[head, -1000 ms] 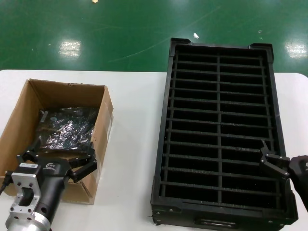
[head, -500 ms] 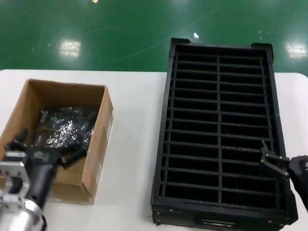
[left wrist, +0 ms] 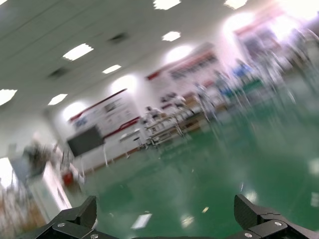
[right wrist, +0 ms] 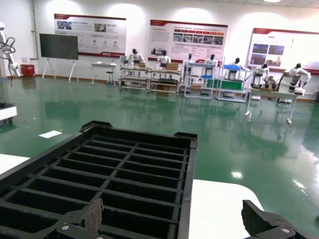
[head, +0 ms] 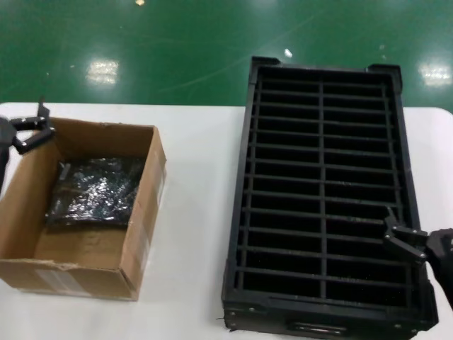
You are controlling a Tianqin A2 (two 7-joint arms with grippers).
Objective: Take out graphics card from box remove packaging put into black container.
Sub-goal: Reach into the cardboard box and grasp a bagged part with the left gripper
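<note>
Head view: the brown cardboard box (head: 81, 205) sits open on the white table (head: 195, 212), on the robot's left side. Inside it, toward the far end, lies the shiny crinkled bag (head: 94, 191), dark and closed over its contents; the graphics card itself cannot be made out through the wrapping. The left gripper (head: 25, 131) is at the far left edge of the view, above the box's far left corner, holding nothing. Only part of it shows here, so its spread cannot be judged from this view. The long black crate (head: 325, 191) stands to the right of the box, well apart from it, all visible slots bare. The right gripper (head: 407, 241) rests at the crate's near right rim, holding nothing.

Left wrist view: the left gripper's two fingertips (left wrist: 75, 219) stand wide apart, nothing between them; beyond them is only blurred hall and green floor (left wrist: 199, 169).

Right wrist view: the right gripper's fingertips (right wrist: 84, 219) are likewise spread wide and hold nothing, just above the crate's ribs, with the table edge beside it.
</note>
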